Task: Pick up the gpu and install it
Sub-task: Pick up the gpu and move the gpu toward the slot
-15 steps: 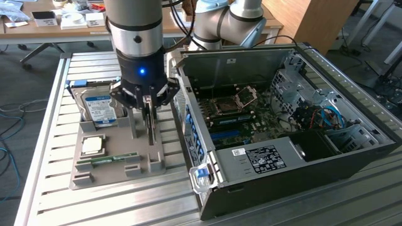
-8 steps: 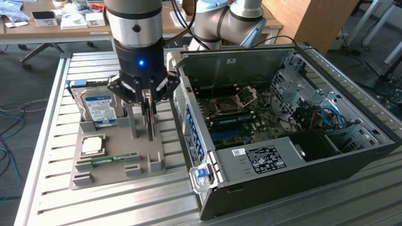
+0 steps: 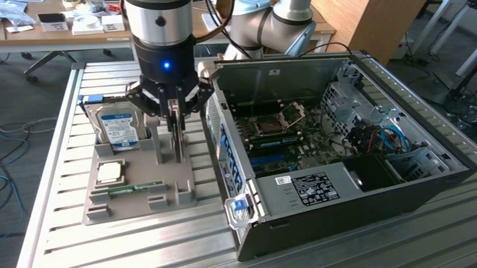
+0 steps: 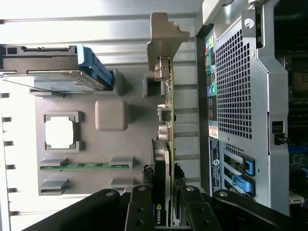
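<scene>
Fingers (image 4: 140,211) clamped the gpu (image 4: 167,96), which stood on edge in the grey tray (image 4: 72,103), lengthwise beside the computer case (image 4: 236,86), its NVIDIA logo (image 4: 159,215) readable.

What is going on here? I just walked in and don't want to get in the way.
A robot arm's gripper is down over the gray parts tray. It appears closed on the gpu, one finger on each side, and the card stands on edge at the tray. The open computer case sits right beside the tray, and the card is not yet installed in it.
</scene>
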